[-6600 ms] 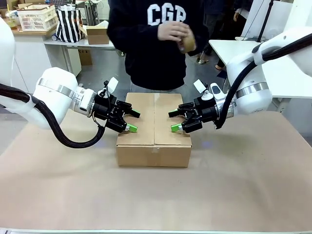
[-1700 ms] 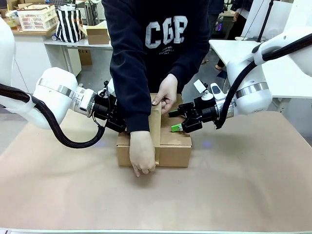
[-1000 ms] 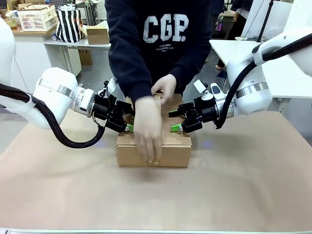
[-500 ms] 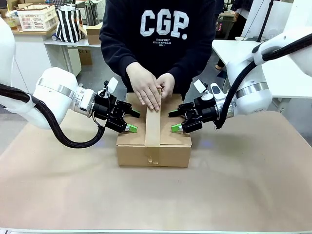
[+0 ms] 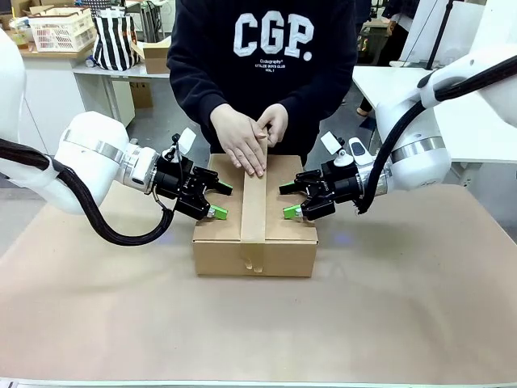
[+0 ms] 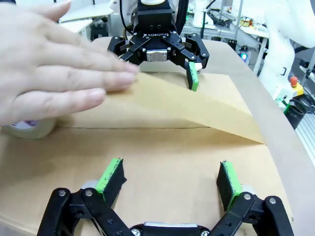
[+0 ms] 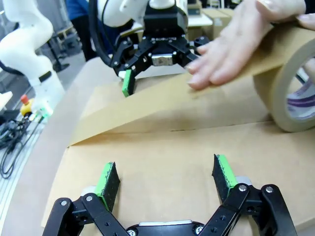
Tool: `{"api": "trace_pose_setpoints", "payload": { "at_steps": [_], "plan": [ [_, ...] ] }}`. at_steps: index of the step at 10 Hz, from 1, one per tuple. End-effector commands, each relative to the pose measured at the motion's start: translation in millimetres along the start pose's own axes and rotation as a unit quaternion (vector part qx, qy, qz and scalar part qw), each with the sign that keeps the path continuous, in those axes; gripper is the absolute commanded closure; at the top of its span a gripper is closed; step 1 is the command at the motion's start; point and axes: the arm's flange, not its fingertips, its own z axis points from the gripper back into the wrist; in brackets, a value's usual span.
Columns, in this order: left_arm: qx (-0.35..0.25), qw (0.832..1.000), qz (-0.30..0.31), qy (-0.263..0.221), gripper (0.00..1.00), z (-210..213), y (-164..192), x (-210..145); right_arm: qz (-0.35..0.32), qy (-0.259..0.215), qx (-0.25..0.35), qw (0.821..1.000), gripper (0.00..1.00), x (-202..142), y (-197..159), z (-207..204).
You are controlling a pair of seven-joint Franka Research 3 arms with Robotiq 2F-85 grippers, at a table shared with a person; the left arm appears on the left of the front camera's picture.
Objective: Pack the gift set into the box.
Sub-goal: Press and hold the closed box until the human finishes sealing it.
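Note:
The box [image 5: 218, 255] stands mid-table with its top flaps folded down. A brown tape strip [image 5: 254, 206] runs along the centre seam and down the front face. The person's hands [image 5: 242, 141] hold the strip at the far edge, beside a tape roll [image 7: 290, 93]. My left gripper [image 5: 222, 200] is open over the left flap, and my right gripper [image 5: 287, 201] is open over the right flap. In the left wrist view my left gripper [image 6: 170, 177] straddles bare cardboard [image 6: 162, 157], facing the right gripper [image 6: 157, 49]. The right wrist view mirrors this [image 7: 166, 176]. The gift set is hidden.
Brown paper covers the table [image 5: 404, 307], with wide free room in front and to both sides of the box. Behind the person stand a small carton [image 5: 157, 56], a striped bag [image 5: 113, 36], a white basket [image 5: 60, 28] and a white side table [image 5: 380, 81].
The person ran a tape strip from the front face along the seam, then drew both hands back to the far edge. Both grippers have stayed in place, open.

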Motion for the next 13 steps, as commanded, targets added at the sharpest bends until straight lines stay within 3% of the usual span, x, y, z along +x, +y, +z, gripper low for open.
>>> {"api": "trace_pose_setpoints", "payload": {
  "at_steps": [1, 13],
  "plan": [
    [0.000, 1.000, 0.000, 0.003, 0.00, -1.1, -0.5, -1.5, -0.002, 0.002, -0.001, 1.000, 0.00, -1.7, 0.2, -0.2],
    [0.000, 1.000, 0.000, 0.003, 0.00, -1.1, -0.5, -1.5, -0.002, 0.002, -0.001, 1.000, 0.00, -1.7, 0.2, -0.2]
  ]
}}
